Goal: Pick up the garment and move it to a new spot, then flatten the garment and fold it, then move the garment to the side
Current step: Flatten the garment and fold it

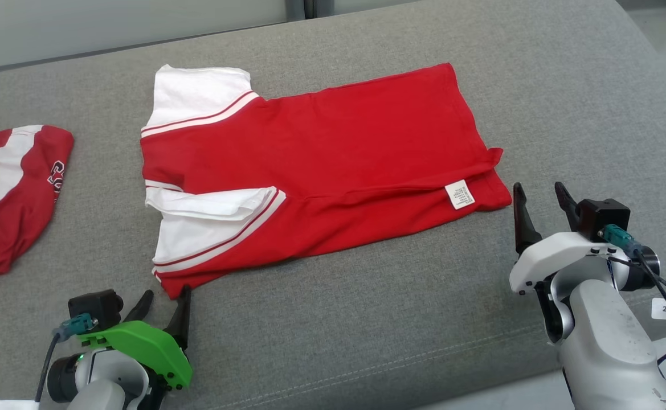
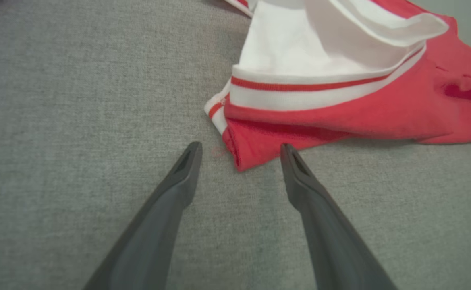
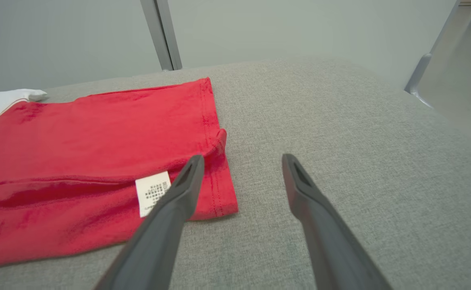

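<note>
red garment [image 1: 333, 165] lengthwise left-right, sleeves [image 1: 199, 99] left, seemingly folded

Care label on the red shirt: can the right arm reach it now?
Probably yes: the open right gripper is beside the hem of the red shirt, and the care label lies exposed, nothing covering it.

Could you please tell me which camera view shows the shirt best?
The head view: the shirt lies whole there, white sleeves at the left, hem at the right. The left wrist view gives the near sleeve corner up close; the right wrist view gives the hem end with the label.
</note>
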Robot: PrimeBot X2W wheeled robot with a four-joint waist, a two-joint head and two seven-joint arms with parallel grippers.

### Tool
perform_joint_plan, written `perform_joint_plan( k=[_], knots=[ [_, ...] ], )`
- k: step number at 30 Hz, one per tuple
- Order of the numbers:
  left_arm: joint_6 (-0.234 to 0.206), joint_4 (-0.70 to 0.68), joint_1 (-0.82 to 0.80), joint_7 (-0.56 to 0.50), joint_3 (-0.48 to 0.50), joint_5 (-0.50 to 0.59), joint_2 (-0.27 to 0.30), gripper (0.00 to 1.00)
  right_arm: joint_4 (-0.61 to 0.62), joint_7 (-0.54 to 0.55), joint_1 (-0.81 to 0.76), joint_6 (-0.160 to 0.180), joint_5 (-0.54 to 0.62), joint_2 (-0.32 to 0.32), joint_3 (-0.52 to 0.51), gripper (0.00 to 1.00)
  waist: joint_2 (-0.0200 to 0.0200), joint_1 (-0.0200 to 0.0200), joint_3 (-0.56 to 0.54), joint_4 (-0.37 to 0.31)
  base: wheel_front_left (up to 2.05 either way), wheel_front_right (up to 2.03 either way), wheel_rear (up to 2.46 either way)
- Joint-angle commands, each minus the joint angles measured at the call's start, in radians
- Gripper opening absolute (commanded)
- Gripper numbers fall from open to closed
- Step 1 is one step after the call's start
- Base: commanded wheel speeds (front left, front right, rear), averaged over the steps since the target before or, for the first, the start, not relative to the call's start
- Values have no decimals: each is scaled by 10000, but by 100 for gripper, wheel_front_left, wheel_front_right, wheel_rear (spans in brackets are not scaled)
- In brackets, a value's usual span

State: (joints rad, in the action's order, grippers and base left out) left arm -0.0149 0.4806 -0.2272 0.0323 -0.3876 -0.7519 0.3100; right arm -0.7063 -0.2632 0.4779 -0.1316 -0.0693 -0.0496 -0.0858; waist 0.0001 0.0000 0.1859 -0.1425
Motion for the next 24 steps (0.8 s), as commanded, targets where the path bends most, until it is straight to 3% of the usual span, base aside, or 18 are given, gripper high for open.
perform_joint_plan(
  k=[1,3,4,5,7,15,24],
  knots=[
    [-79,90,-187,-32,22,48,95,100,-43,-41,0,17,-86,-20,39,100,-1,0,97,-97,0,0,0],
    [-105,268,-331,-114,16,30,89,100,-112,-42,53,17,-144,-19,118,100,-1,0,148,-142,0,0,0],
    [-107,360,-392,-143,-3,43,85,82,-167,-42,58,17,-169,-19,164,100,-1,0,169,-156,0,0,0],
    [-95,443,-438,-179,-25,47,76,50,-206,-42,75,18,-207,-19,204,100,-1,0,188,-167,0,0,0],
    [-15,602,-528,-220,-99,84,82,0,-325,-42,125,18,-285,-17,325,100,-1,0,223,-184,0,0,0],
    [366,505,-250,-84,-127,-79,309,0,-1896,-33,736,18,-973,-20,991,100,-1,0,254,-109,0,0,0],
    [475,-263,-88,-215,-162,-50,668,0,-3709,114,1957,18,-1715,-26,1187,100,-1,0,460,171,0,0,0]
  ],
)
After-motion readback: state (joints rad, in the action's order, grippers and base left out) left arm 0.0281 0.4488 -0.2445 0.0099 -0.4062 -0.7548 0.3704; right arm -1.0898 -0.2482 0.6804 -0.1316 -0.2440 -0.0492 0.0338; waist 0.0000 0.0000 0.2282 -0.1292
